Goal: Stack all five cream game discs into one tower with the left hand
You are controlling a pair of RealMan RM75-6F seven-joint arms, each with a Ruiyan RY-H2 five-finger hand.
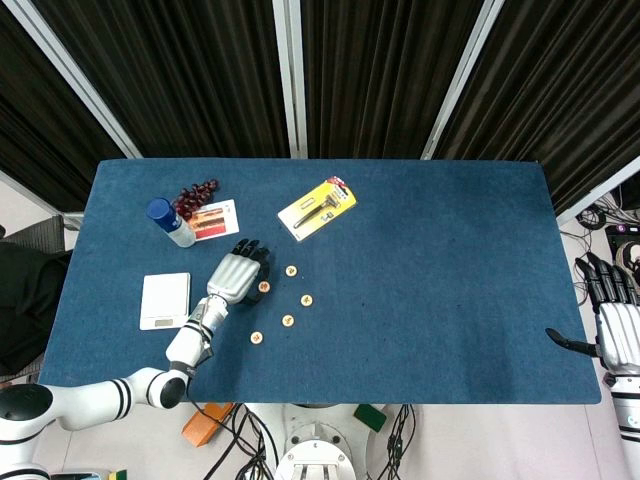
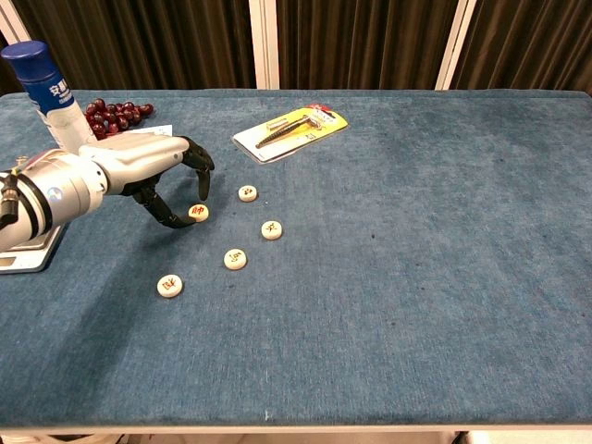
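Five cream discs lie flat and apart on the blue bench [image 2: 444,277], none stacked. The one nearest my left hand [image 2: 139,171] is the disc with the red mark [image 2: 198,213]; my dark fingertips [image 2: 202,176] curl down around it, thumb low at its left side and the other fingers arched over it from behind. I cannot tell whether they touch it or only cage it, and the disc sits on the cloth, not lifted. In the head view that same hand [image 1: 236,275] leaves the disc in sight.

Just beyond lies a second disc [image 2: 247,192], to the right of it a third [image 2: 271,229], nearer me a fourth [image 2: 235,259], and nearest the front edge a fifth [image 2: 169,286] with a red mark.

Further out stand a blue-capped bottle [image 2: 42,88], a bunch of dark grapes [image 2: 116,116], a yellow carded tool pack [image 2: 291,131] and a small scale [image 1: 165,300].

My right hand [image 1: 615,320] hangs off the right edge of the bench, fingers spread, holding nothing.
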